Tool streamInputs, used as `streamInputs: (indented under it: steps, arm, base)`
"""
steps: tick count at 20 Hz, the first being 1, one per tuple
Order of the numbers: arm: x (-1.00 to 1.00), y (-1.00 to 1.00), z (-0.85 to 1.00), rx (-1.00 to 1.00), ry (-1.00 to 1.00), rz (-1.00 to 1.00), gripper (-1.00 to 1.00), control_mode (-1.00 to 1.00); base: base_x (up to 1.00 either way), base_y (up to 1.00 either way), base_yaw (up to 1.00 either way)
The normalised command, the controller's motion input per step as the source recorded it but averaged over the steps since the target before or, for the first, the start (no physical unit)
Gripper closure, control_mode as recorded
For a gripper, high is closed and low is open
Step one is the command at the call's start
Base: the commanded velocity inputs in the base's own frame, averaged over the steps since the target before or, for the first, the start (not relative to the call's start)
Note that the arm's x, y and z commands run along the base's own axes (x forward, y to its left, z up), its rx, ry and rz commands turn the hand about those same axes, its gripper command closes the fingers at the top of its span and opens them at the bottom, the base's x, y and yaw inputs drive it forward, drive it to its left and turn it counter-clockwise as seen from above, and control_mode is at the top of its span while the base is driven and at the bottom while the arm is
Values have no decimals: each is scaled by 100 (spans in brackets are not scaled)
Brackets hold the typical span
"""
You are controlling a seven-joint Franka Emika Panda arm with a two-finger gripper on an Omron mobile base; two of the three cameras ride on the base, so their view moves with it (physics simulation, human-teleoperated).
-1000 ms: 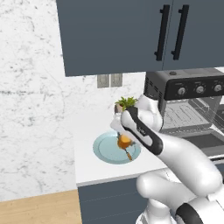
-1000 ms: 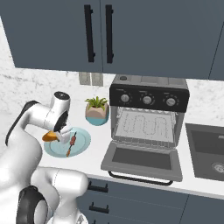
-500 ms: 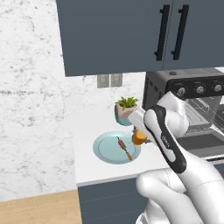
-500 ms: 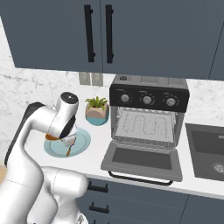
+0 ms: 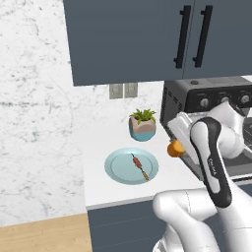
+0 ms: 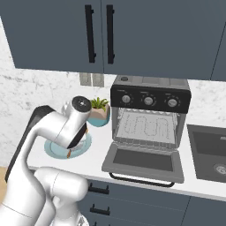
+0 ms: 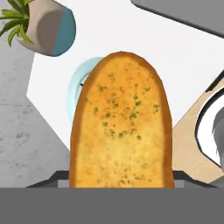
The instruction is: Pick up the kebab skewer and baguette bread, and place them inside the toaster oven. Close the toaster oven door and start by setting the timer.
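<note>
My gripper (image 7: 120,181) is shut on the baguette bread (image 7: 120,131), a golden herb-flecked loaf that rises between the jaws. In the left base view the loaf's orange end (image 5: 173,148) pokes out beside my wrist, above the counter between the plate and the toaster oven (image 5: 211,98). The kebab skewer (image 5: 139,167) lies on the light blue plate (image 5: 118,167). The toaster oven (image 6: 150,99) stands with its door (image 6: 143,161) dropped flat and the wire rack (image 6: 148,126) showing. My hand (image 6: 77,132) hovers over the plate's right edge (image 6: 55,151).
A small potted plant (image 5: 142,124) stands behind the plate, left of the oven. A sink (image 6: 212,150) lies right of the oven. Dark wall cabinets (image 6: 101,35) hang above. The counter's front edge runs just below the plate.
My arm has swung right with the baguette, from over the plate to the plate's right edge, nearer the oven. The skewer stays on the plate.
</note>
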Motion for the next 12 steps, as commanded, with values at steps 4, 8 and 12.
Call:
streamInputs:
  steps: [4,8,12]
  arm:
    - [-4,-45,41,1,-7,-9,100,-100]
    - [-5,-48,43,0,-9,-8,100,-100]
    - [-9,-52,36,0,-8,-9,100,-100]
  base:
    - [0,0,0]
    - [0,0,0]
    - [0,0,0]
